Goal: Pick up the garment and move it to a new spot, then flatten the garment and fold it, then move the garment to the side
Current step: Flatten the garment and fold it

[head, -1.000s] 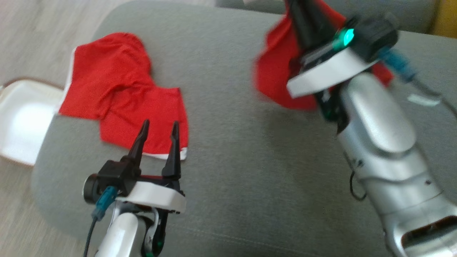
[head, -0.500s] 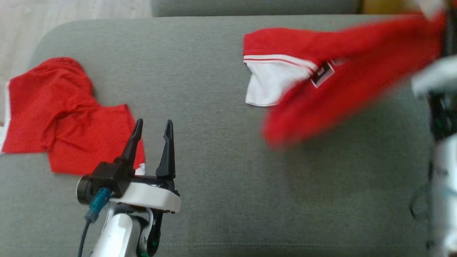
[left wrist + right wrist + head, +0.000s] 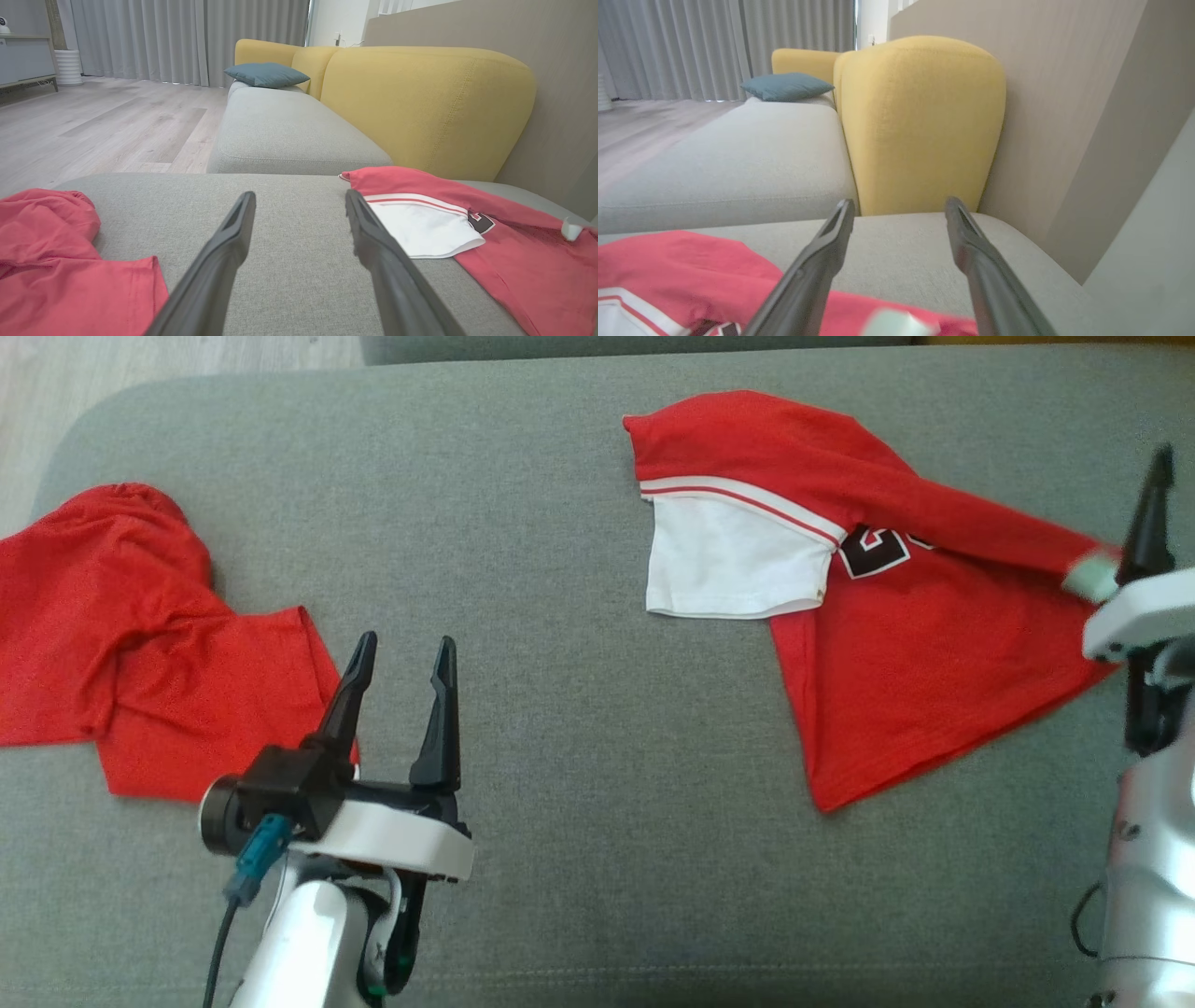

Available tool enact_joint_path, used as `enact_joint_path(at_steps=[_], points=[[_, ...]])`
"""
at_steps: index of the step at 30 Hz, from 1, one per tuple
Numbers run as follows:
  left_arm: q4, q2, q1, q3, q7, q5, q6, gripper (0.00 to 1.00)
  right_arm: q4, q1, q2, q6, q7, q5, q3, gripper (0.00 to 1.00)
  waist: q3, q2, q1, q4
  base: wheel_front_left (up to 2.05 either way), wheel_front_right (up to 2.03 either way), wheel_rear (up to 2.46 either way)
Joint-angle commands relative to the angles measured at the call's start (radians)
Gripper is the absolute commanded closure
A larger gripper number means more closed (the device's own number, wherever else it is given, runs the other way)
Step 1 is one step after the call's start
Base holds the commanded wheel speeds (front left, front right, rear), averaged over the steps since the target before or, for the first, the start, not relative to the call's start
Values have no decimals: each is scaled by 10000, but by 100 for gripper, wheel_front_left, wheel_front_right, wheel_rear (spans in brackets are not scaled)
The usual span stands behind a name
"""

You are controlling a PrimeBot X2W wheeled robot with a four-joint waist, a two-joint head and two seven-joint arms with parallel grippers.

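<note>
- Garment [image 3: 915, 644]: lies rumpled at the right of the grey seat [image 3: 579, 728], partly doubled over itself.
- My left gripper [image 3: 406, 642] and right gripper [image 3: 900, 204]: fingers apart, nothing between them.
- Flattening, I judge: pinch opposite corners and draw them outward, keeping low.
- The head view gives most of the garment's outline. The right wrist view shows its edge directly beneath my right fingers.

Big grey fabric seat cushion [image 3: 579, 728], rounded corners, stitched seam along the near edge. Spread on the right half: red jersey [image 3: 896, 644], white sleeve and black number patch showing, lying skewed and partly folded over itself. Way over at the left edge: second red garment [image 3: 140, 644], rumpled, well apart from the jersey.
</note>
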Motion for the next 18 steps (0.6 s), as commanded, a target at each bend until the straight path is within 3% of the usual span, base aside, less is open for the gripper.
enact_joint_path(at_steps=[1, 5, 13, 18], points=[[-273, 30, -378, 314, -49, 44, -48, 0, -494, -399, 18, 65, -165, -18, 320, 0, -25, -1, 0, 3, 0, 0, 0], [-309, 30, -322, 392, -49, 2, -7, 0, -985, 21, 119, 65, -827, 231, 1303, 0, -163, -1, 0, -3, 0, 0, 0], [-447, 30, -164, 497, -49, -3, -9, 0, -2007, 2062, 134, 65, -1616, 2384, 4506, 0, -477, -1, 0, -69, 0, 0, 0], [-474, 30, -46, 474, -49, 6, -20, 0, -2330, 3310, 135, 65, -1801, 2733, 5552, 0, -628, -1, 0, -49, 0, 0, 0]])
